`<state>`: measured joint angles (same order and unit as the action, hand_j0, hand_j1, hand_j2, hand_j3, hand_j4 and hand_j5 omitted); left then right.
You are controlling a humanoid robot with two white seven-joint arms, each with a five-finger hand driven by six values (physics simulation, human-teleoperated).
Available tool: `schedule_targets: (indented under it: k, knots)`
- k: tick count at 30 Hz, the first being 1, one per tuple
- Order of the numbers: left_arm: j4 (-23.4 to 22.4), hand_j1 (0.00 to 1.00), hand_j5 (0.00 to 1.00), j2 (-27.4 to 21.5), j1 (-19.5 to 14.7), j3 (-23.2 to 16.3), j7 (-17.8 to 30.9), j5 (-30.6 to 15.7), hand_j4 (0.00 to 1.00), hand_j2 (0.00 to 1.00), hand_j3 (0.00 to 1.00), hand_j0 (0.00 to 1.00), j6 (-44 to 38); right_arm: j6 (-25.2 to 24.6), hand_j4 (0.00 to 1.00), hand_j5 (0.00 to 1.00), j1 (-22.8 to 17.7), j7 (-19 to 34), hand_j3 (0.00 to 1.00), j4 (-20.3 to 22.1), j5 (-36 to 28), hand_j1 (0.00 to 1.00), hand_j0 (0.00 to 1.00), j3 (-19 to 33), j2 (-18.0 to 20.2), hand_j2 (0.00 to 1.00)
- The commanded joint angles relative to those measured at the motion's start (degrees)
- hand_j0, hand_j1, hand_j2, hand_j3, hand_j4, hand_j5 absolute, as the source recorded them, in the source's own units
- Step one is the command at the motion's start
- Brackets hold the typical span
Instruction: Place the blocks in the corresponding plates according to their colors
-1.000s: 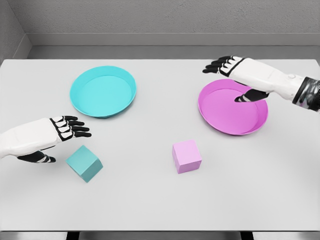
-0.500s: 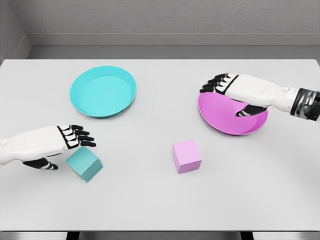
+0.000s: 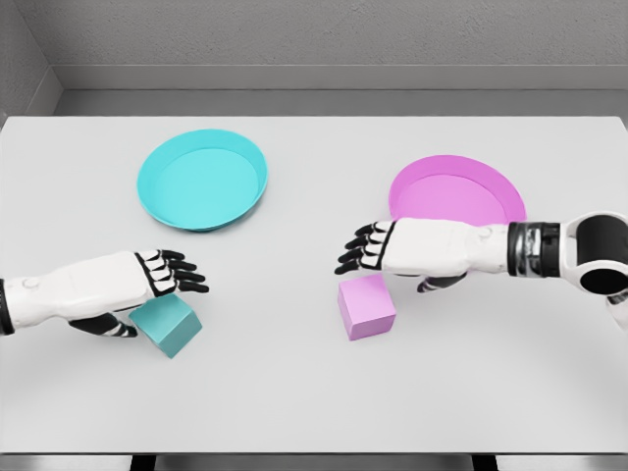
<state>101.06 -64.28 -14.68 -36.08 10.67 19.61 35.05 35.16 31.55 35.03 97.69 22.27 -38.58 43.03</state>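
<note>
A teal cube [image 3: 167, 325] sits near-left on the table [image 3: 294, 392], under the left hand [image 3: 147, 280], whose fingers are spread. A pink cube [image 3: 367, 306] lies under the relaxed right hand [image 3: 392, 250]. The teal plate [image 3: 203, 180] and pink plate [image 3: 457, 191] hold nothing.

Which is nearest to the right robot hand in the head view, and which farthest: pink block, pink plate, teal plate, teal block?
From the right robot hand:
1. Pink block, just below it.
2. Pink plate, behind, to the right.
3. Teal plate, far left.
4. Teal block, also far left, the farthest.
</note>
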Motion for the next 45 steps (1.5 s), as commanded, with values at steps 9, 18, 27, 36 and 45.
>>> schedule_targets:
  k: [9, 18, 27, 36, 45]
  knots:
    - [-0.1, 1.0, 1.0, 0.4, 0.0, -2.5, 0.3, -0.1, 1.0, 1.0, 1.0, 1.0, 0.0, -0.2, 1.0, 1.0, 2.1, 0.0, 1.0, 2.2, 1.7, 1.0, 1.0, -7.3, -0.3, 1.0]
    - [-1.2, 0.99, 0.99, 0.4, -0.2, -2.5, 0.3, 1.0, 0.99, 0.99, 0.99, 0.99, 0.0, -0.2, 1.0, 1.0, 2.2, 0.0, 1.0, 2.1, 5.3, 1.0, 1.0, -9.4, -0.5, 1.0]
    - [-1.1, 0.83, 0.83, 2.1, -0.1, -2.6, 0.3, 3.2, 0.83, 0.83, 0.83, 0.83, 0.0, -0.2, 0.63, 0.63, 2.2, 0.0, 0.63, 0.0, 8.7, 0.63, 0.63, -9.0, -2.3, 0.63]
    - [-0.8, 0.62, 0.62, 2.1, -0.1, -2.9, 0.3, 3.3, 0.62, 0.62, 0.62, 0.62, 0.0, -0.2, 0.48, 0.48, 2.1, 0.0, 0.48, -1.2, 7.9, 0.48, 0.48, -6.9, -2.3, 0.48]
    - [-0.8, 0.39, 0.39, 2.0, -2.9, -2.9, 0.3, 3.2, 0.39, 0.39, 0.39, 0.39, 0.0, -0.2, 0.48, 0.48, 2.7, 0.0, 0.48, -8.1, -4.0, 0.48, 0.48, 1.0, -2.8, 0.48]
